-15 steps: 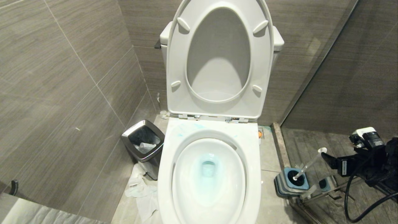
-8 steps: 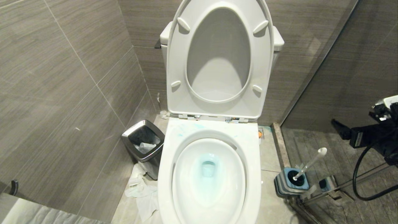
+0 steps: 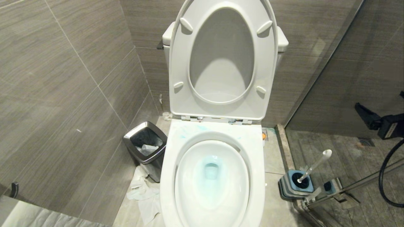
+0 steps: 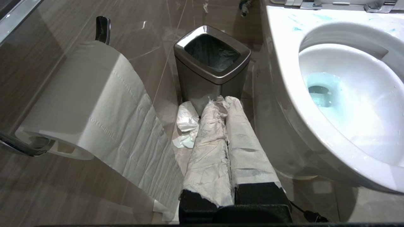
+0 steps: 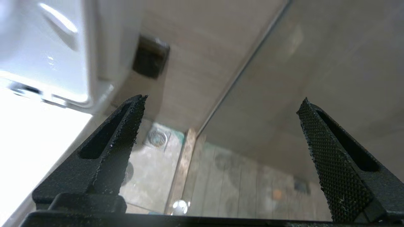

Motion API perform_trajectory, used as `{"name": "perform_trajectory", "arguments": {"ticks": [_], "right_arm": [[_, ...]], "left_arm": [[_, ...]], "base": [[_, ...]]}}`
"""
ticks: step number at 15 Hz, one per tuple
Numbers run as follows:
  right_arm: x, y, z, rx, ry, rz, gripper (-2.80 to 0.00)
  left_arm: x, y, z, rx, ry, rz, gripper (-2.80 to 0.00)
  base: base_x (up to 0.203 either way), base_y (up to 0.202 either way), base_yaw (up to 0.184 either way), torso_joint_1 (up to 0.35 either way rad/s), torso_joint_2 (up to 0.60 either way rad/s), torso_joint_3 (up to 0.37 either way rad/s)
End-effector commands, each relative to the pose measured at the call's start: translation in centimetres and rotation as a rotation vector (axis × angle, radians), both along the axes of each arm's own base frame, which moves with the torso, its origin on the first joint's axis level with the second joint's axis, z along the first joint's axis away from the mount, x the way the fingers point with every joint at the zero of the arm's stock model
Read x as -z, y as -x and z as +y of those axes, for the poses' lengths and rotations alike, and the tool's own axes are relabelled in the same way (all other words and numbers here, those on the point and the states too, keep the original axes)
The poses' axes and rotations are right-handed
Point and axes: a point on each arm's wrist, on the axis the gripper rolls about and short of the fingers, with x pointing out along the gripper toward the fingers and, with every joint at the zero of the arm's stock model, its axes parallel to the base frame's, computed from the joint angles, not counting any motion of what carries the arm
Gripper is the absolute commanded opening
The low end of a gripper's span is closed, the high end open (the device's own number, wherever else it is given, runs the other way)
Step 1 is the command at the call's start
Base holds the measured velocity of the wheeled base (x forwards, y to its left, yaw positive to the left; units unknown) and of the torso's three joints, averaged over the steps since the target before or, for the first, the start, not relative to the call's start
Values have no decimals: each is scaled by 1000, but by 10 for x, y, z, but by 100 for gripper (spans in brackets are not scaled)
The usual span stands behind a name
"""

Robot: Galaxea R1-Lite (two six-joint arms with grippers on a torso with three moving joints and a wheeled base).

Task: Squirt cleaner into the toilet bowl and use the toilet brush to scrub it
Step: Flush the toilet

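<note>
White toilet bowl (image 3: 167,176), turquoise-blue cleaner (image 3: 210,170) tint, pale grey toilet brush (image 3: 314,165), blue-and-grey holder (image 3: 288,189)

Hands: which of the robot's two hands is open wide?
The right hand, up beside the toilet: its black fingers stand far apart with nothing between. The left hand's paper-wrapped fingers press together.

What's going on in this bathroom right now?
A robot is cleaning a toilet. The toilet bowl has its seat and lid up, with turquoise cleaner tinting the water. The toilet brush sits in its blue-and-grey holder on the floor. The right gripper is open and empty, up above the brush. The left gripper, fingers wrapped in tissue, is shut and parked beside the steel-rimmed bin.
</note>
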Motion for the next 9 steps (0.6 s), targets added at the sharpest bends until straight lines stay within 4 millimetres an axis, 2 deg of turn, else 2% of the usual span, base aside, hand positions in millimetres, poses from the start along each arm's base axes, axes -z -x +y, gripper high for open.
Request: {"name": "perform_trajectory", "arguments": {"ticks": [1, 2, 5, 8, 9], "right_arm": [[-17, 31, 5, -21, 26, -83, 0], [-16, 47, 9, -52, 37, -81, -280], [-12, 85, 15, -92, 64, -110, -280], [-12, 105, 20, -114, 25, -155, -280], [-4, 114, 22, -129, 13, -152, -280]], "left_arm": [[2, -1, 0, -1, 0, 8, -280], [2, -1, 0, -1, 0, 7, -280], [2, -1, 0, -1, 0, 7, -280], [2, -1, 0, -1, 0, 7, -280], [2, -1, 0, -1, 0, 8, -280]], "base": [[0, 0, 0, 0, 0, 0], [0, 0, 0, 0, 0, 0], [0, 0, 0, 0, 0, 0], [0, 0, 0, 0, 0, 0], [0, 0, 0, 0, 0, 0]]}}
